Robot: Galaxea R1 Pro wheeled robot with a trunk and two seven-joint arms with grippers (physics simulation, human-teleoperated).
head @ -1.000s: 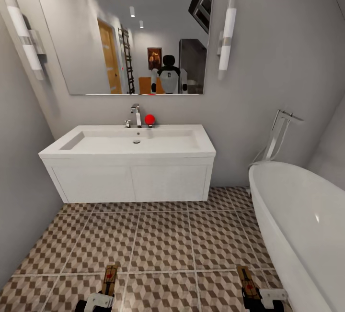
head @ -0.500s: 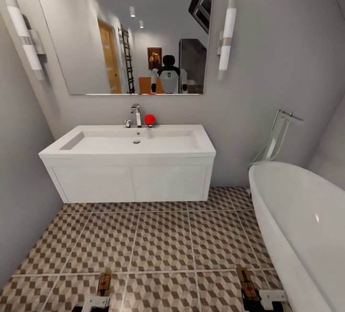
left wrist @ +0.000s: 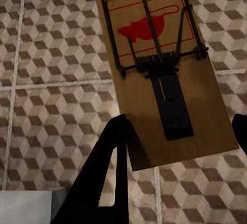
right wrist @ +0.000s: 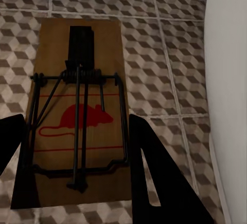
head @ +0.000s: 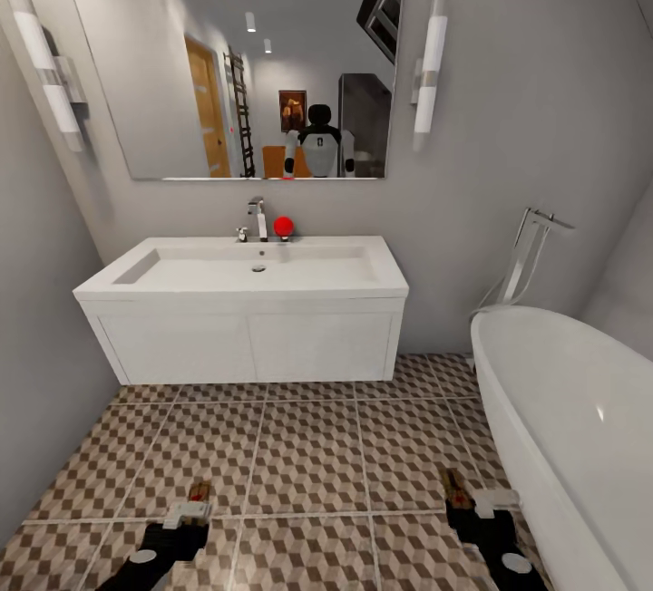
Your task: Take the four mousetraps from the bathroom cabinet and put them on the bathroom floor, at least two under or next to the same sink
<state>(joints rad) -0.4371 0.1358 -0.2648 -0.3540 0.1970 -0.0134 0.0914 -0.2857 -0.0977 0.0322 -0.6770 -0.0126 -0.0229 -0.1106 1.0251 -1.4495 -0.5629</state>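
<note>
Both arms are reaching low and forward over the bathroom floor [head: 308, 446], short of the bathroom sink [head: 240, 287]. The left gripper [head: 192, 511] is grasping a mousetrap [left wrist: 159, 64] in its jaws, and the right gripper [head: 479, 505] is grasping another mousetrap [right wrist: 77, 126] beside the bathtub [head: 571, 428].

Home bathroom: white wall-hung vanity sink [head: 240, 276] with chrome tap [head: 258, 217], wide mirror [head: 238, 81], tube wall lights [head: 429, 74], white bathtub [head: 567, 428], cube-patterned floor tiles [head: 308, 446].

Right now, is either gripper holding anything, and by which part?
Each grips a mousetrap by the board's side edges: left gripper near the plain end of its mousetrap, right gripper around its mousetrap's printed end.
</note>
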